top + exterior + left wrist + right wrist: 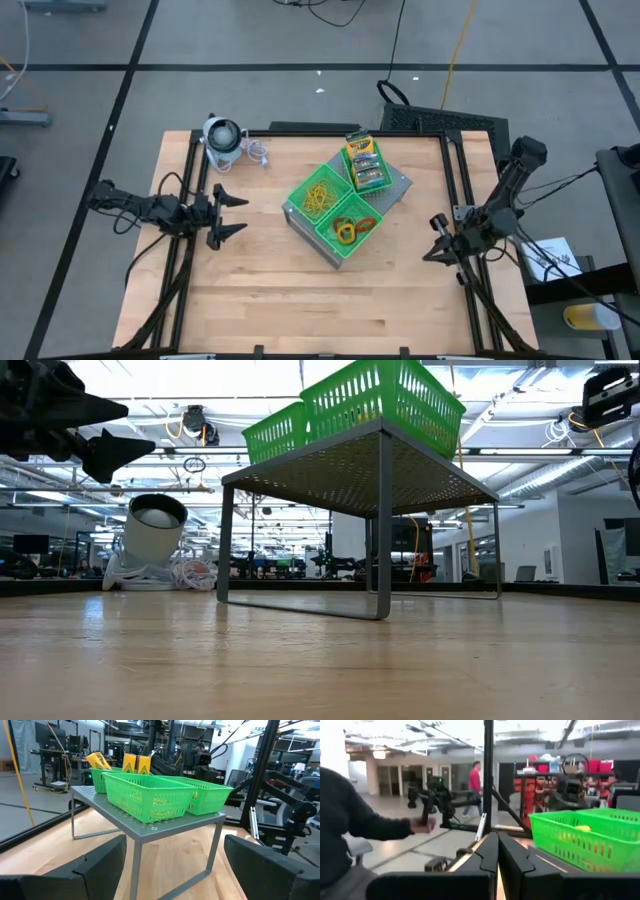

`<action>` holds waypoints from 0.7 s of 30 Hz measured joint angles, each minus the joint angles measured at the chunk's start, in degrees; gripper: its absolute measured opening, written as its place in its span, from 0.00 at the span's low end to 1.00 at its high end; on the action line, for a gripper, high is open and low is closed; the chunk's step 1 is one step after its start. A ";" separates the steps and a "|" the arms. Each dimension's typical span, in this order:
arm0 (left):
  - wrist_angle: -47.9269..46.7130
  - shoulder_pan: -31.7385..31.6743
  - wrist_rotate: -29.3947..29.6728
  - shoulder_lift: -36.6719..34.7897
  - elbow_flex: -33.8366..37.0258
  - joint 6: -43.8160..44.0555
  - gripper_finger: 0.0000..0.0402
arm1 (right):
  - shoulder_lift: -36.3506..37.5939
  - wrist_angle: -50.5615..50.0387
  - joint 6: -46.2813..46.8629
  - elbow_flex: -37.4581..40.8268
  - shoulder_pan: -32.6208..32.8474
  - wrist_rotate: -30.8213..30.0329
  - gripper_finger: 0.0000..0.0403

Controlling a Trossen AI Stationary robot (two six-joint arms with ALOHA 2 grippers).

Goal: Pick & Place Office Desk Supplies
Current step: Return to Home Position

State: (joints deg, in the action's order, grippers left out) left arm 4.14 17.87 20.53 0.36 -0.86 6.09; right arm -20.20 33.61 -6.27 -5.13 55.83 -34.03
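Observation:
Three green trays stand on a grey raised base at the table's middle. The far tray holds battery packs, whose yellow tops show in the left wrist view. Another holds tan rubber bands, the near one small coloured rings. My left gripper is open and empty, left of the trays, pointing at them. My right gripper is shut and empty, right of the trays, near the table's right edge.
A grey-white round gadget with a clear piece sits at the table's far left corner. Black frame rails run along the table's left and right sides. A person in dark sleeves and another in red show beyond the table.

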 joint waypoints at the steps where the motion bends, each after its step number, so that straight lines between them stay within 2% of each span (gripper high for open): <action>1: -0.03 0.00 0.05 0.00 -0.02 0.07 0.85 | 0.27 2.55 -0.85 1.45 -0.64 1.04 0.00; 3: -0.07 0.00 0.07 0.00 -0.04 0.17 0.85 | 0.94 9.01 -1.15 3.87 -2.09 2.61 0.00; 6: -0.06 0.00 0.09 0.02 -0.04 0.02 0.85 | 1.07 6.29 0.03 3.85 -4.36 4.24 0.00; 12: 0.23 0.00 0.28 0.02 -0.07 0.12 0.85 | 2.87 5.18 -2.07 4.01 -8.94 13.72 0.00; 17: 0.33 0.00 0.39 0.02 -0.07 0.10 0.85 | 3.44 3.17 1.32 4.11 -15.48 23.86 0.00; 21: 0.34 0.00 0.42 0.02 -0.07 0.09 0.85 | 4.76 1.42 3.36 4.14 -20.70 34.79 0.00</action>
State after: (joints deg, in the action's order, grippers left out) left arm 4.49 17.87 20.95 0.38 -0.93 6.18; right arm -15.44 35.02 -2.91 -0.99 35.13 0.76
